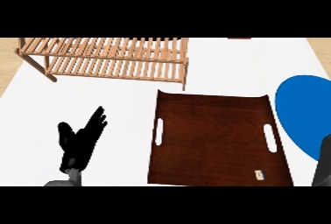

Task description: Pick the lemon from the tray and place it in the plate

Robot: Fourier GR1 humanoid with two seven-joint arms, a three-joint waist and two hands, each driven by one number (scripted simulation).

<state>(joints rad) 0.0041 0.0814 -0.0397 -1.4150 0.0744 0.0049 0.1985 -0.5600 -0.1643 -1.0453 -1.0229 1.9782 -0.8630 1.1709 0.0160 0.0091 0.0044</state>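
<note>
On the counter: 1 tray (216, 140), 1 plate (302, 111), 1 rack (110, 57); left hand (79, 142) fingers apart.

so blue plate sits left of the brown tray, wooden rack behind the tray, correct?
Not quite. The head view shows the blue plate to the right of the brown tray, not left. The wooden rack is behind the tray, as you said.

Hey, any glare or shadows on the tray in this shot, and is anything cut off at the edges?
Head view: the dark wooden tray shows a soft sheen, no hard glare or shadows; the blue plate is cut by the right edge; the left hand rests open; no lemon is visible.
</note>
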